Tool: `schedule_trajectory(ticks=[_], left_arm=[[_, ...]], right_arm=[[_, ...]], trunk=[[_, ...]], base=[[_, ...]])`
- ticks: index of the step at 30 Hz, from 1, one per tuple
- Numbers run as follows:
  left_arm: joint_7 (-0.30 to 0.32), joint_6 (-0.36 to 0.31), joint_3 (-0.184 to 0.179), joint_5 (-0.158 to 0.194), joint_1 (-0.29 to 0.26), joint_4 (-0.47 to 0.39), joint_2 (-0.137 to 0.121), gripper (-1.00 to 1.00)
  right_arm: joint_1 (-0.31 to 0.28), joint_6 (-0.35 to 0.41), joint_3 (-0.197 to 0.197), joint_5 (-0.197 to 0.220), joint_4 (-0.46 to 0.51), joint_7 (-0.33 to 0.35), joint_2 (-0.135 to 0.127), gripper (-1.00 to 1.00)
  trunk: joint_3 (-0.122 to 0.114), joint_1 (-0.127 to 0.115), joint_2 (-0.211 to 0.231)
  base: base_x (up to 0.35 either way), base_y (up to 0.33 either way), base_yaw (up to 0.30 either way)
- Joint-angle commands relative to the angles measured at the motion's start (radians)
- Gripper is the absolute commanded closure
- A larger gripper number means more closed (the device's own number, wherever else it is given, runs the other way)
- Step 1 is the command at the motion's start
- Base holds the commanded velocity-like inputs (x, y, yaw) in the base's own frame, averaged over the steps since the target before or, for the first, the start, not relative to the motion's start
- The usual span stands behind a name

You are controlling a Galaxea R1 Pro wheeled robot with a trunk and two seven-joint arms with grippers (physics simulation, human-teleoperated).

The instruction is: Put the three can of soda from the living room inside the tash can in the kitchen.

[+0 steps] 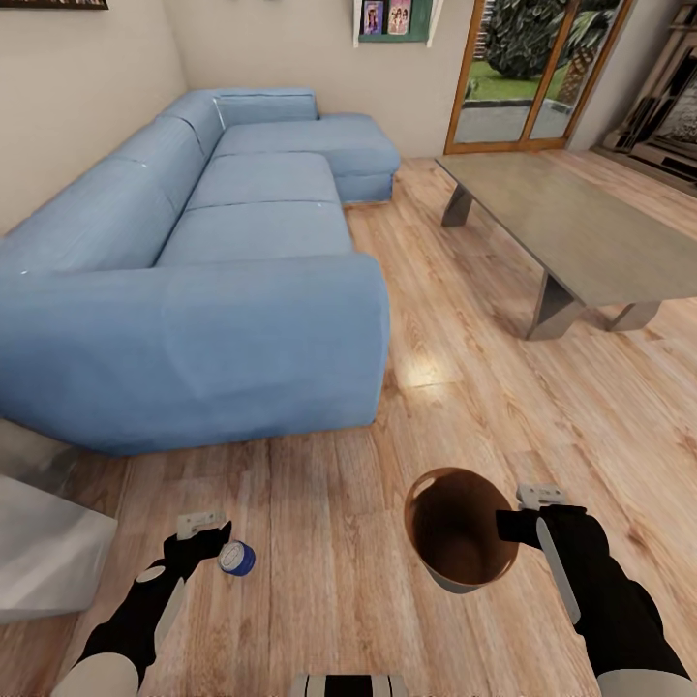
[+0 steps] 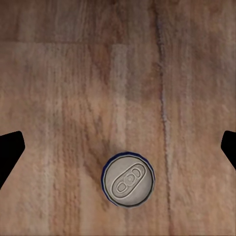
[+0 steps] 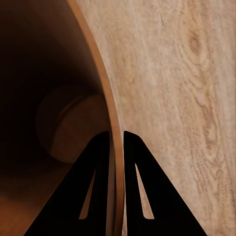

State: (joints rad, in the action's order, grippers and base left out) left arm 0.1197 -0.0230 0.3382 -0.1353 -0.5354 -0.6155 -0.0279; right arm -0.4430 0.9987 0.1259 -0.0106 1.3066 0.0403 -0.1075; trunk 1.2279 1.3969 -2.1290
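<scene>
1. So, you've got one soda can (image 1: 237, 559) in sight, the dark blue one with the silvery top, standing upright on the wood floor (image 1: 465, 387) just beside your left gripper (image 1: 205, 533).
2. In the left wrist view that can (image 2: 129, 179) sits between the two black fingertips (image 2: 11, 150), which stand wide apart and well clear of it, so that gripper's spread open and holding nothing.
3. One trash can (image 1: 457, 528) too: grey outside, copper rim, dark brown inside. It hangs tilted over the floor at your right gripper (image 1: 513, 524).
4. The right wrist view shows the two fingers (image 3: 98, 182) nearly together with the trash can's rim (image 3: 110, 118) pinched between them, one inside the wall, one outside. So you're clamped on the rim.
5. Room stuff: one long light-blue corner sofa (image 1: 194, 281) to the left, one low grey coffee table (image 1: 571, 227) to the right, glass doors (image 1: 532, 68) at the back.
</scene>
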Motion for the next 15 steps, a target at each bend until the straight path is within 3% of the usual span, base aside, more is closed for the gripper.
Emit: schedule_trajectory(ticks=[1, 15], left_arm=[[0.000, 0.000, 0.000, 0.000, 0.000, 0.000, 0.001, -1.00], [0.000, 0.000, -0.001, -0.001, 0.000, 0.002, 0.005, -1.00]], right_arm=[[0.000, 0.000, 0.000, 0.014, 0.000, 0.006, 0.000, 1.00], [0.000, 0.000, 0.000, 0.014, 0.000, 0.006, 0.000, 1.00]], trunk=[[0.001, 0.000, 0.000], [0.024, 0.000, 0.000]], base=[[0.000, 0.000, 0.000], [0.000, 0.000, 0.000]])
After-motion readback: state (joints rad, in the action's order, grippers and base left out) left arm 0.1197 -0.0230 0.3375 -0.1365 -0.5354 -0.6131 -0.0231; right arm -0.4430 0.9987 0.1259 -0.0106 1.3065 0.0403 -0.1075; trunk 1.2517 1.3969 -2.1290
